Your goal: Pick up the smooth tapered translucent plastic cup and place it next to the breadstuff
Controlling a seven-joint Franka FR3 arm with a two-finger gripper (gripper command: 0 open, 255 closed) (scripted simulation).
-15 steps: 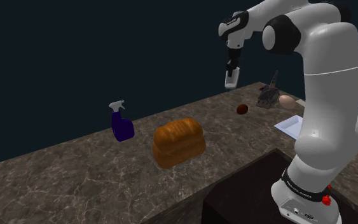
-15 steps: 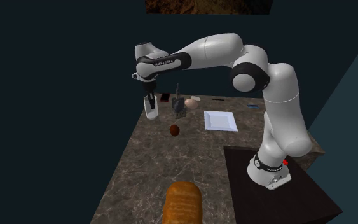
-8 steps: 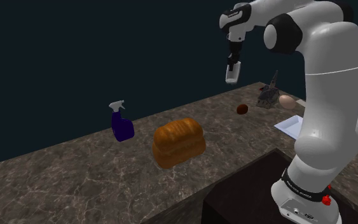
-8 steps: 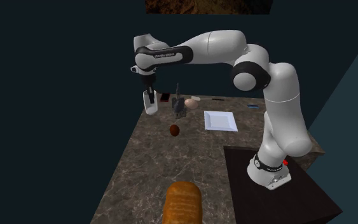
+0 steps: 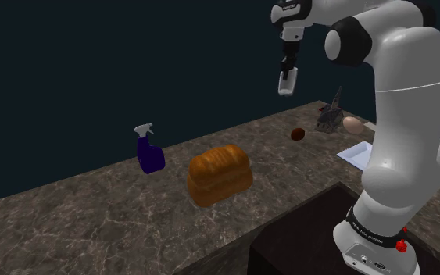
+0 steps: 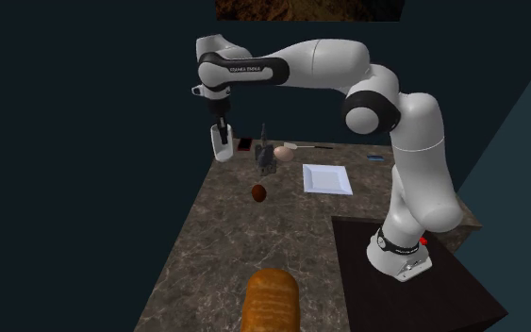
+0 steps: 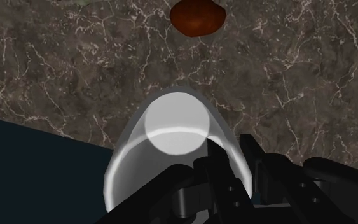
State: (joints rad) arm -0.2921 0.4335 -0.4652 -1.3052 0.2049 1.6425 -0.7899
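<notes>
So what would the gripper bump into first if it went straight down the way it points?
Probably the bare countertop near its edge; the cup in the gripper would touch first, though depth is unclear.

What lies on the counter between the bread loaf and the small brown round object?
Only bare marbled counter lies between the bread loaf and the small brown round object; the shoulder view shows it, and the second exterior view agrees.

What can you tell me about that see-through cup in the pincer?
The cup is a pale, translucent, smooth tumbler tapering to a whitish round base. It hangs roughly upright, base down, clear above the dark marbled counter, near the counter's edge. Only the black pincer touches it, clasping its rim from above.
</notes>
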